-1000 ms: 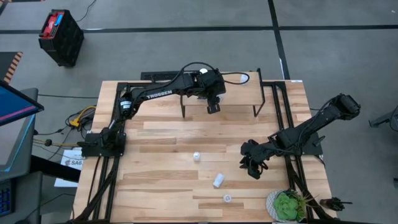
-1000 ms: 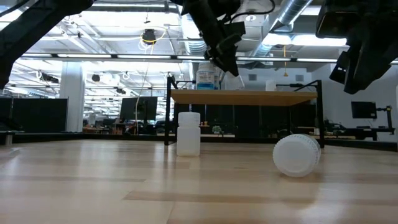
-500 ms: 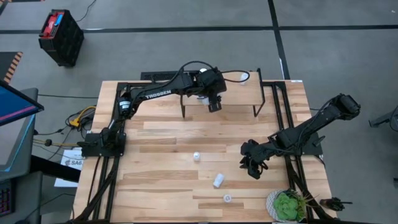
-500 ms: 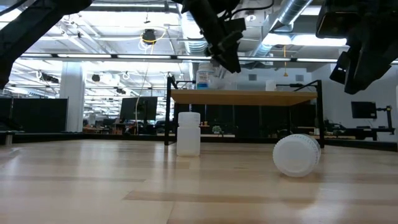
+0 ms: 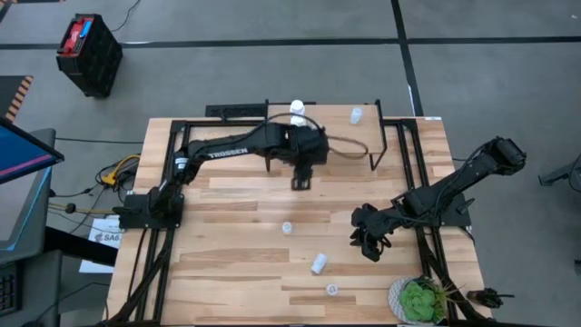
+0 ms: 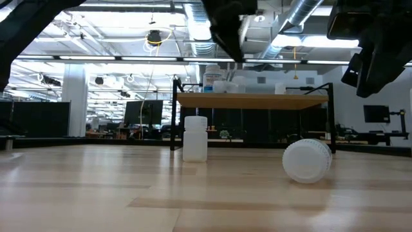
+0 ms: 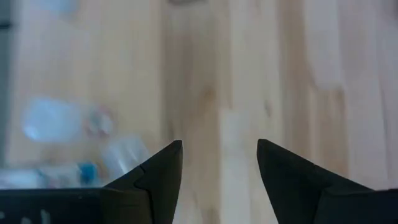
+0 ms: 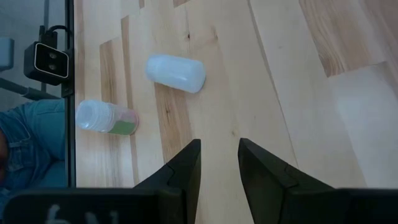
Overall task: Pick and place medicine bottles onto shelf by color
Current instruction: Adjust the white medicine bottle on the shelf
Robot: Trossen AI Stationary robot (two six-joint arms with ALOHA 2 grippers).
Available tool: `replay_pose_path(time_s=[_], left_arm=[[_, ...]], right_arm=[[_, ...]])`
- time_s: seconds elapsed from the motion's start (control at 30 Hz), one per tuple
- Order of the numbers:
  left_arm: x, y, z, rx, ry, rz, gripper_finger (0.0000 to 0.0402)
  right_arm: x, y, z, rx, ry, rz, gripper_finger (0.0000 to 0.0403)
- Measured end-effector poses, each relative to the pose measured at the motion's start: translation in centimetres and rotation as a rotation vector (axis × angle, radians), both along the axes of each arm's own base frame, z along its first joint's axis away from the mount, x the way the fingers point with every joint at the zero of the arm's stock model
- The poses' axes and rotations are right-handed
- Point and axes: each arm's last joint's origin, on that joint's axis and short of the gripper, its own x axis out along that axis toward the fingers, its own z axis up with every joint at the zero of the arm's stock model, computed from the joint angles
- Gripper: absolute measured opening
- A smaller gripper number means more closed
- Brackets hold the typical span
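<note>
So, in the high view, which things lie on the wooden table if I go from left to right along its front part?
Small upright bottle → white bottle lying on its side → small bottle near the front edge → right hand → green plant.

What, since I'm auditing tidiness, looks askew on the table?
One opaque white cylindrical medicine bottle lies tipped on its side on the wooden slatted tabletop, while a neighbouring upright white bottle stands properly. Nothing looks spilled or damaged.
</note>
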Motion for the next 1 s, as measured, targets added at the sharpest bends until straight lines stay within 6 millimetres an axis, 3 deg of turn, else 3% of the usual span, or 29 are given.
replay_pose_path(time_s=[0.3, 0.63, 0.83, 1.0], left_arm=[[-3.0, -1.4, -0.1, -0.007, 0.296, 0.013, 0.0194], [-6.5, 0.1, 4.6, 0.026, 0.191, -0.053, 0.0194], [-9.5, 1.9, 7.6, 0.016, 0.096, 0.047, 0.0194], [-12.0, 2.2, 9.9, -0.008, 0.002, 0.136, 0.0194]], right_arm=[[0.5, -1.0, 0.1, -0.054, -0.034, -0.092, 0.0131], [2.8, -4.8, 1.5, -0.169, -0.219, -0.134, 0.0131], [4.3, -7.9, 4.6, -0.334, -0.322, -0.132, 0.0131], [4.9, -9.9, 6.5, -0.454, -0.367, -0.125, 0.0131]])
